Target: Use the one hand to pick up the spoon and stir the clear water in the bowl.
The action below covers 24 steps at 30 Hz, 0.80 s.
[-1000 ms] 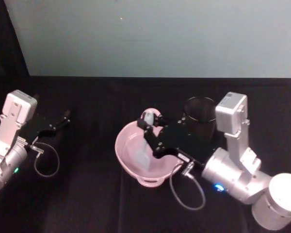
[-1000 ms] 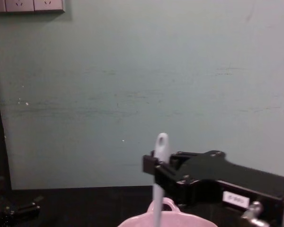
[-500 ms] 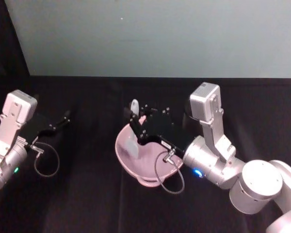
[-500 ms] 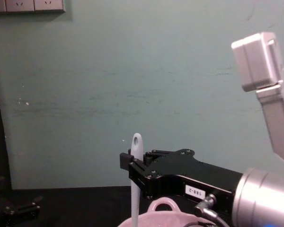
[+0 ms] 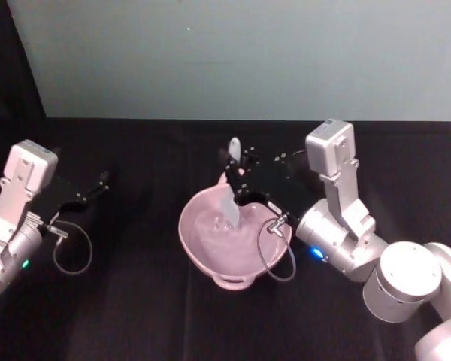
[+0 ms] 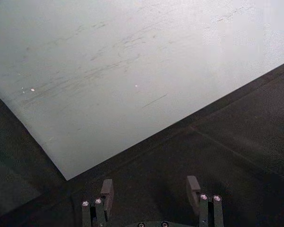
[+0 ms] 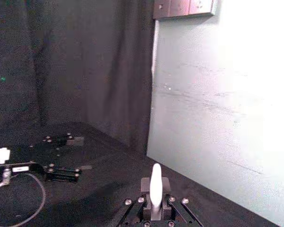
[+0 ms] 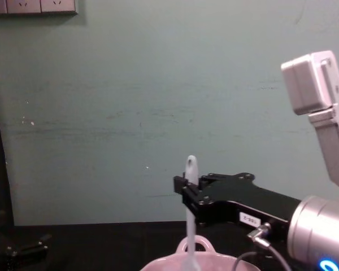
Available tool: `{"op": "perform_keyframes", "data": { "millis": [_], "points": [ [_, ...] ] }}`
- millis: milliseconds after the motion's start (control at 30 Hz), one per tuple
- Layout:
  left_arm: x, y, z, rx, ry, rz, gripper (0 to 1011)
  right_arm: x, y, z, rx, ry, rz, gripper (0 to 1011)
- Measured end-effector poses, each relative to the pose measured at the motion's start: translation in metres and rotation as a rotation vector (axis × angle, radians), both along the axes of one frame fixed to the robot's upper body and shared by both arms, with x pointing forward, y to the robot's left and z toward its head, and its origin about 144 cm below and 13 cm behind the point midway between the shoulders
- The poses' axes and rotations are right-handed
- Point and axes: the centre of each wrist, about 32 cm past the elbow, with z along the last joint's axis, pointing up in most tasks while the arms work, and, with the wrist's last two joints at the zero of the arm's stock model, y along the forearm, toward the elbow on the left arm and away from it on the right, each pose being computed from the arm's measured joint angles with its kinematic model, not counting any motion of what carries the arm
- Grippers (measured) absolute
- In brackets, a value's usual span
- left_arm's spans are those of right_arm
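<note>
Right claw (image 5: 237,174): clenched on the handle of the spoon (image 5: 232,201), just under its holed end, and held over the far side of the bowl (image 5: 183,226).
Spoon: nearly upright. Its tip stood above the claw, and its flat blade hung below the claw into the bowl's water.
Bowl: pale pink, sitting on the black tabletop (image 5: 135,301) directly beneath the claw, with its loop handle just under the claw in the chest view.
Change: half a second earlier the claw had carried the spoon to the bowl's left rim. It had now swung back towards the middle and far side, near where it had been a second ago.
Bowl's position: unchanged through that swing.
Meaning: this back-and-forth read as a stirring stroke under way, so the pick-up was done and the stir was in progress. The grip had kept the spoon steady, with no slip along the handle.
Water: the surface looked slightly mottled, though I could not tell whether it was rippling.
Left claw (image 5: 98,184): parked well off to the working claw's left, low over the tabletop, released with nothing between its fingers (image 6: 107,189), and unmoved.
</note>
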Motion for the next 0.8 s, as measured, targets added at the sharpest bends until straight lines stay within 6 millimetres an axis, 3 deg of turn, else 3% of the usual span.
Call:
{"op": "perform_keyframes", "data": {
  "millis": [333, 533, 800],
  "points": [
    [0.000, 0.000, 0.000, 0.000, 0.000, 0.000, 1011, -0.008, -0.021, 0.003, -0.008, -0.016, -0.046, 120],
    [0.000, 0.000, 0.000, 0.000, 0.000, 0.000, 1011, -0.023, -0.034, 0.009, 0.013, 0.005, -0.030, 121],
    [0.000, 0.000, 0.000, 0.000, 0.000, 0.000, 1011, -0.040, -0.037, 0.018, 0.052, 0.038, 0.058, 120]
  ]
}}
